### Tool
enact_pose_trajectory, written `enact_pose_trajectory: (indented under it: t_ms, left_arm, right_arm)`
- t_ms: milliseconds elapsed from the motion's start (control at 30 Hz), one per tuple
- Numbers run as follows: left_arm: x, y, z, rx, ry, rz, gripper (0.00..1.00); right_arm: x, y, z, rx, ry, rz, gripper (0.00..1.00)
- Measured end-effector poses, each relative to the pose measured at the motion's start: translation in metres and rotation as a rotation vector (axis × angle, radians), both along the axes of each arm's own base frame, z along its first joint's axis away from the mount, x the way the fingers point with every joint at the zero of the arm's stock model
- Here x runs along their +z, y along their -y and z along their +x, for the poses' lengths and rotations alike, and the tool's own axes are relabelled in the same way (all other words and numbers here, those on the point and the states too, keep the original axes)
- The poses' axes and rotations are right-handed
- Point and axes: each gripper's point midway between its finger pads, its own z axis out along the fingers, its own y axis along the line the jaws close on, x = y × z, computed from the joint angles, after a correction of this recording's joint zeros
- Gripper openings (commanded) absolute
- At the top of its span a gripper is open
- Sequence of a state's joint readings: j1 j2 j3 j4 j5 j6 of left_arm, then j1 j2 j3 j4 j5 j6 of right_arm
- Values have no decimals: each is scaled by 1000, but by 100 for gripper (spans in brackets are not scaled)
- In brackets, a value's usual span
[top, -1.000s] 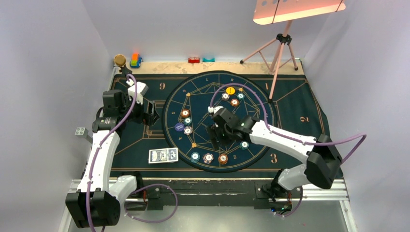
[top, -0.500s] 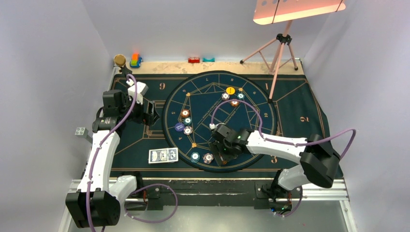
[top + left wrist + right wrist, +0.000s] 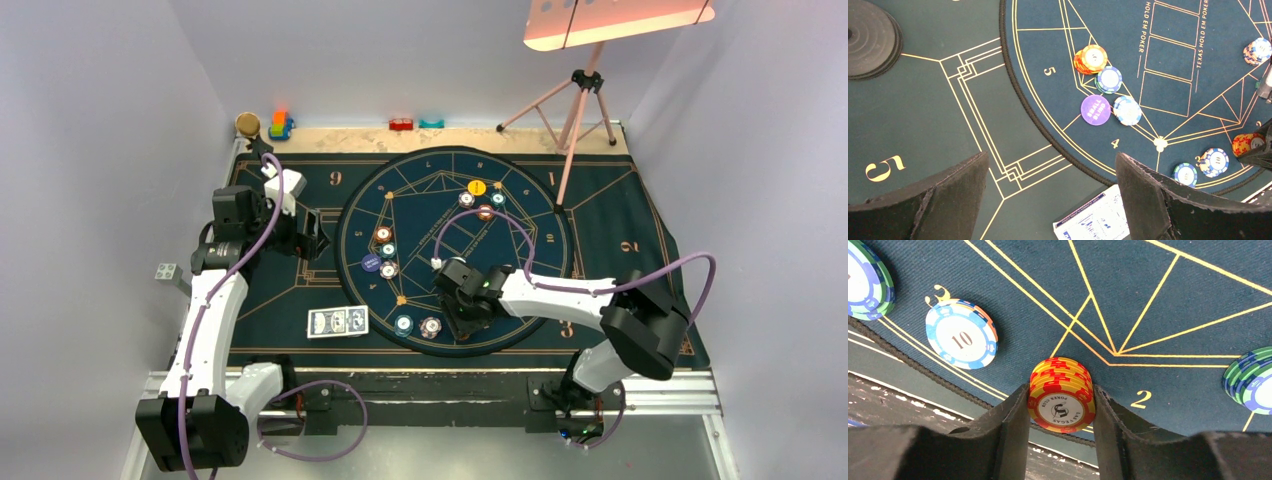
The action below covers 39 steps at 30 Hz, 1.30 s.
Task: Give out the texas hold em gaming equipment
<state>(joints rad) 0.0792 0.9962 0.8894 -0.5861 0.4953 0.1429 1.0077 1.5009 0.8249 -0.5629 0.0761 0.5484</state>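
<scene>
Right claw [image 3: 1059,390]: shifted from mat centre to the near rim. It grips the orange chip stack [image 3: 1060,402], which stands upright between its fingers beside the "2". Left claw [image 3: 1050,160]: farther left, spread, empty, well apart from the stack; right arm nearer.

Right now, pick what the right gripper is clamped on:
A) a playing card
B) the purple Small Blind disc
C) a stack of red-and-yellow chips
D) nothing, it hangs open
C: in the right wrist view, the red-and-yellow chip stack sits between the two fingers of the right gripper, which touch it on both sides.
</scene>
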Motion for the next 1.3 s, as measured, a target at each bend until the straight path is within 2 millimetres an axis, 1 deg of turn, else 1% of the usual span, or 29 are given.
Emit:
enact_pose_trajectory:
  t_ms: [67,233,333,400,500,567,633,767,833,900,1033,1100,1133,1200,1267,1300]
  left_arm:
    - [0,0,0,0,0,0,100]
    - [-1,0,0,0,-2,0,100]
    - [-1,0,0,0,-2,0,100]
    - [-1,0,0,0,-2,0,100]
    - [-1,0,0,0,-3,-1,100]
    - [-1,0,0,-1,-3,-1,100]
    - [-1,1,-1,-3,-3,-2,100]
    - [-1,3,-2,-20,-3,-5,100]
    - [-1,4,-3,-33,0,-7,100]
    - [0,6,-4,-50,4,-6,100]
    - [-3,10,-9,-91,-4,1,100]
    - [-6,15,-12,-132,-7,22,100]
    - [-8,20,-15,-162,-8,34,100]
    - [-12,29,-22,-232,-9,65,100]
    - [-17,36,-29,-298,-8,96,100]
    - [-21,39,-33,-332,-11,113,100]
  right_arm:
    - [0,0,0,-3,2,-1,26]
    - [6,1,1,-13,13,7,20]
    - [19,3,2,-28,40,31,16]
    - [30,8,5,-51,69,45,16]
    - [43,17,10,-113,95,62,12]
    - [44,27,16,-184,100,59,10]
    - [39,41,18,-264,88,52,11]
    - [24,77,11,-443,47,28,11]
    - [21,87,6,-498,42,25,15]
    - [20,93,3,-538,37,24,20]
    - [16,93,5,-581,27,22,26]
    - [10,94,5,-591,15,4,28]
    - [7,94,6,-594,12,-4,31]
    - [1,96,6,-604,3,-20,43]
    - [-2,97,6,-613,0,-28,60]
    - [-2,97,7,-616,0,-26,67]
